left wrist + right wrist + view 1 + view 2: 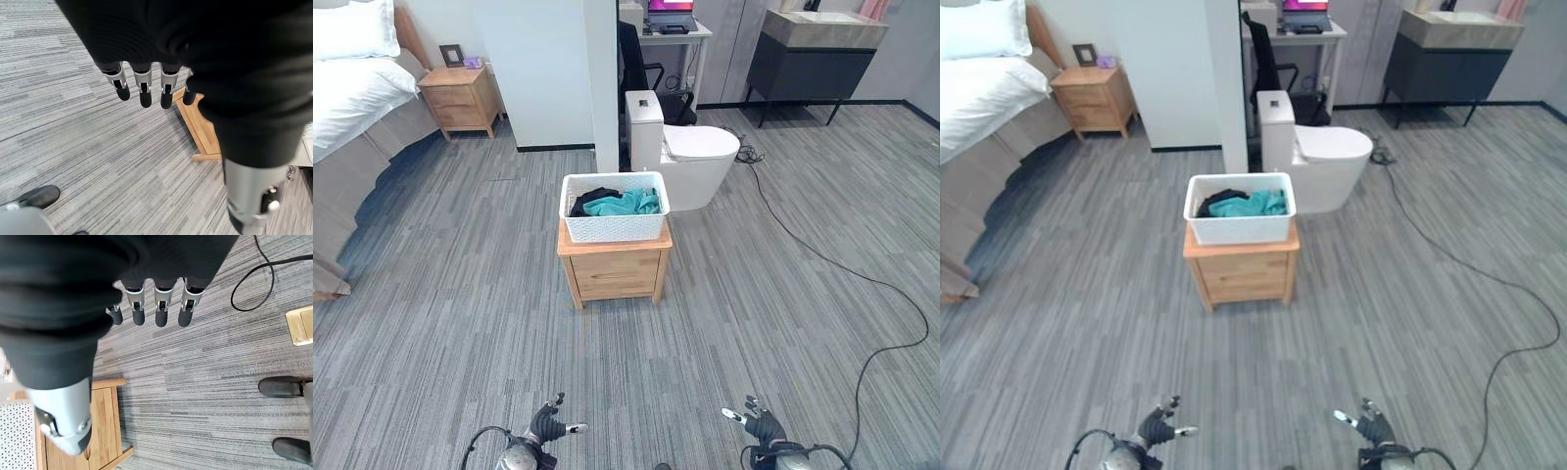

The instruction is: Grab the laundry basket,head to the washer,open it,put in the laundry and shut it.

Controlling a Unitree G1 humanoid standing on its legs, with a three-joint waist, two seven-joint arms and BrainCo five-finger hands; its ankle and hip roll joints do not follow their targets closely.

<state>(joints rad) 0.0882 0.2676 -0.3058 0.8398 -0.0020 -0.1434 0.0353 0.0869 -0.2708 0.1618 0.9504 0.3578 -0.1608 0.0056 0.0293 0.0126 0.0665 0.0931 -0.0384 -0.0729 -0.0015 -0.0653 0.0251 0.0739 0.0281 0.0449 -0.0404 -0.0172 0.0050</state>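
The basket (614,207), white and perforated, sits on a small wooden stand (614,266) in the middle of the floor, with teal and dark laundry (619,203) heaped inside. Just behind it stand a white toilet (690,152) and a partition wall (548,73); a bed (352,93) and nightstand (460,98) lie well off to the left. No washer can be made out.

Both hands hang low and well short of the basket: the left hand (548,425) and the right hand (760,424) are seen with fingers straight and relaxed, nothing held.

The basket is not yet grasped. The stand should be approached squarely, and the hands brought to opposite short sides under the rim together, so the load is lifted level and nothing is spilled.
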